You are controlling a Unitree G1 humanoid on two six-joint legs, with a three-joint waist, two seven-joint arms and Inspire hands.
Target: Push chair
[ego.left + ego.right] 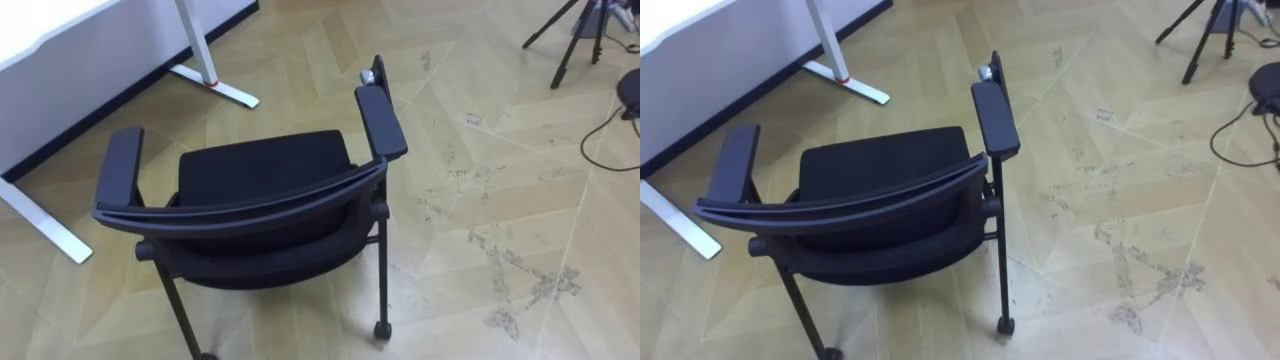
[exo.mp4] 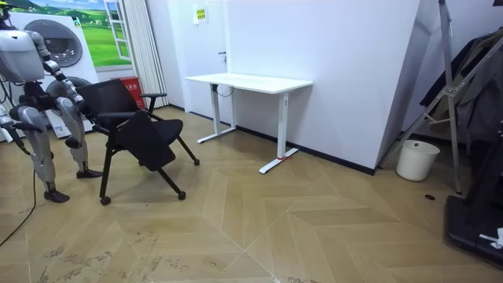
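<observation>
The black chair (image 1: pixel 262 195) stands on its castors on the herringbone wood floor (image 1: pixel 480 150), its curved backrest nearest the robot and its seat facing away. Both padded armrests are level. It sits off the near corner of the white desk (image 1: pixel 45 35), close to the desk's white foot, which carries a small red mark (image 1: pixel 211 80) (no lettering on it can be made out). A patch of scuffs runs along the floor to the chair's right, and dark tripod legs (image 1: pixel 565 35) stand at the far right.

In the room view the robot stands upright at the left edge of the picture, directly behind the chair. Its left hand (image 2: pixel 76 142) hangs low by the rear of the chair, and its right hand (image 2: pixel 10 126) is at its other side. Both are too small there for me to tell whether the fingers are released or clenched, or whether either touches the frame.

A yellow notice (image 2: pixel 200 13) hangs high on the wall behind the desk, its print too small to read. A washing machine (image 2: pixel 51 45) and a landscape poster (image 2: pixel 88 22) stand behind the robot. A white bucket (image 2: pixel 416 160) sits by the wall at the room view's right.
</observation>
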